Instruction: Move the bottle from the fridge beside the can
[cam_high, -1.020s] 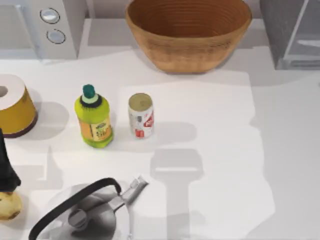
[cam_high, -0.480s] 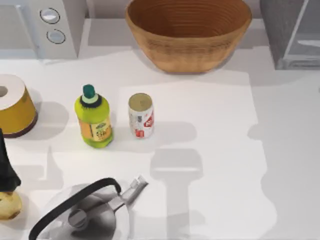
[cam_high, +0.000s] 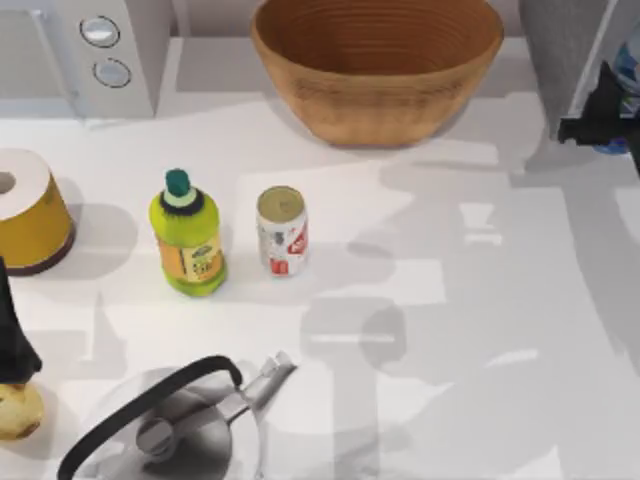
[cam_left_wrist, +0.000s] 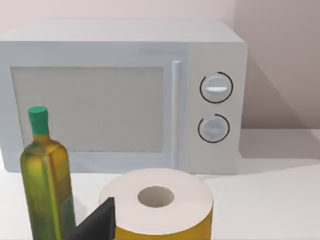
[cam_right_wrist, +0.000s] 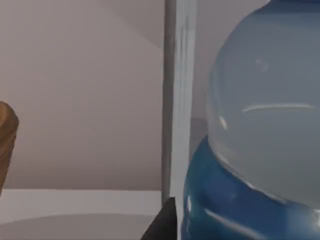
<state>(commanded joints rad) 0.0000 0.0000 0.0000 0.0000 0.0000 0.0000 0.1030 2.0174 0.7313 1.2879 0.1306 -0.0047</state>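
The small silver can (cam_high: 282, 231) wore a red and white label whose lettering was too small to read, and its top was a dull gold-grey disc. It stood upright on the white table (cam_high: 430, 330), just beside a yellow-green bottle (cam_high: 187, 240) with a dark green cap and an orange-yellow label (its writing could not be made out either).

At the table's far right corner stood the fridge (cam_high: 560, 50), a grey speckled box with a pale translucent door. The clear plastic water bottle (cam_high: 622, 80) was at its opening, well apart from the can. In the right wrist view the bottle (cam_right_wrist: 260, 150) loomed close, smooth and rounded, clear above and with a blue label band below, next to the fridge's pale door edge (cam_right_wrist: 177, 95).

The right gripper (cam_high: 603, 112) was a dark shape against the bottle at the fridge; whether its fingers were closed on the bottle or merely beside it could not be told.

A ribbed wicker basket (cam_high: 377, 70) sat at the back middle. A white microwave (cam_left_wrist: 125, 95) with two round knobs stood at the back left, with a yellow cylinder (cam_left_wrist: 157, 207) topped in white before it. A metal kettle (cam_high: 170, 425) with a black handle lay near the front.

The left arm (cam_high: 14, 330) stayed parked at the left edge, with a dark finger (cam_left_wrist: 97, 222) visible in its wrist view.
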